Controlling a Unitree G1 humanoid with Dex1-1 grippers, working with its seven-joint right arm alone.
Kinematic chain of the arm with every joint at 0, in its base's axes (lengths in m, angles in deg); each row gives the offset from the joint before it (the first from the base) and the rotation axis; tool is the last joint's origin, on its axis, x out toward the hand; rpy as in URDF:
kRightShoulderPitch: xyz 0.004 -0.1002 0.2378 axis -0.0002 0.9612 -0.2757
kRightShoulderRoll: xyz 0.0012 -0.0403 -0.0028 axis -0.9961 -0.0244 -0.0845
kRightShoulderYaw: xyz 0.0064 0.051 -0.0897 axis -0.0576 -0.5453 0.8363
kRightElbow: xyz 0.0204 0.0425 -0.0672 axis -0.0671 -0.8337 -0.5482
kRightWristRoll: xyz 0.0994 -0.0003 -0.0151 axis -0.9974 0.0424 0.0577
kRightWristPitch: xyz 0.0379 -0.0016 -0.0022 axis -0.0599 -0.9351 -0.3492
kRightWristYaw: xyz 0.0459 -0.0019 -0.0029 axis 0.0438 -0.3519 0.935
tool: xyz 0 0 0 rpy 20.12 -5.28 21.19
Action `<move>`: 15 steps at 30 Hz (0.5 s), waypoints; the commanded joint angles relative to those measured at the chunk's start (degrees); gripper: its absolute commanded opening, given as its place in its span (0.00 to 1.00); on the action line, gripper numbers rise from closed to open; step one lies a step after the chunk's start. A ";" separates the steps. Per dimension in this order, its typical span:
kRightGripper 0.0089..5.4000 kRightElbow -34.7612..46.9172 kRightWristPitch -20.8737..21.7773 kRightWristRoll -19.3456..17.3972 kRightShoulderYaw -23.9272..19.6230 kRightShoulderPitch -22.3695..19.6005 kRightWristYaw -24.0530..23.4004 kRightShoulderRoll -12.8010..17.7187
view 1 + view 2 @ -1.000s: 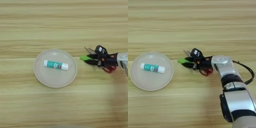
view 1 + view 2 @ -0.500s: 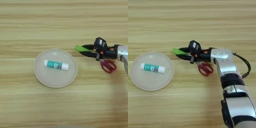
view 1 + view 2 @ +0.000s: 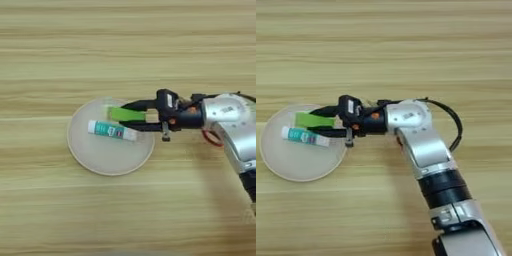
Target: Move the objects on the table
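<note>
Your plate [image 3: 85, 155] sits on the surface [image 3: 125, 45], left of centre in the left eye view. Inside it the glue stick [image 3: 112, 131] lies flat, running from upper left to lower right across the plate's middle, teal body with white ends. Its right end lies close to the hand's lower finger.

Your hand [image 3: 131, 115] reaches in from the right and is over the plate's upper right part. Its two black fingers [image 3: 137, 105] are pinching the green block [image 3: 125, 114], one finger above it and one below. The block points left, towards the plate's centre, and sits just above the glue stick in the picture. The block hangs over the plate without touching it.

Behind the hand, the silver forearm [image 3: 411, 120] bends down towards the bottom right corner, with a black cable [image 3: 451, 120] looping beside it. A bit of red [image 3: 212, 140] peeks out from under the forearm in the left eye view; too little shows to say what it is.
</note>
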 commanded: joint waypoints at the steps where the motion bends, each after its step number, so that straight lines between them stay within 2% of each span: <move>1: 0.26 1.56 -0.42 0.02 2.11 -2.70 -2.06 -1.34; 6: 0.26 -3.41 -0.28 1.40 4.73 -3.27 -3.05 -3.63; 15: 0.26 -9.84 1.70 4.62 6.64 -4.20 -4.20 -5.04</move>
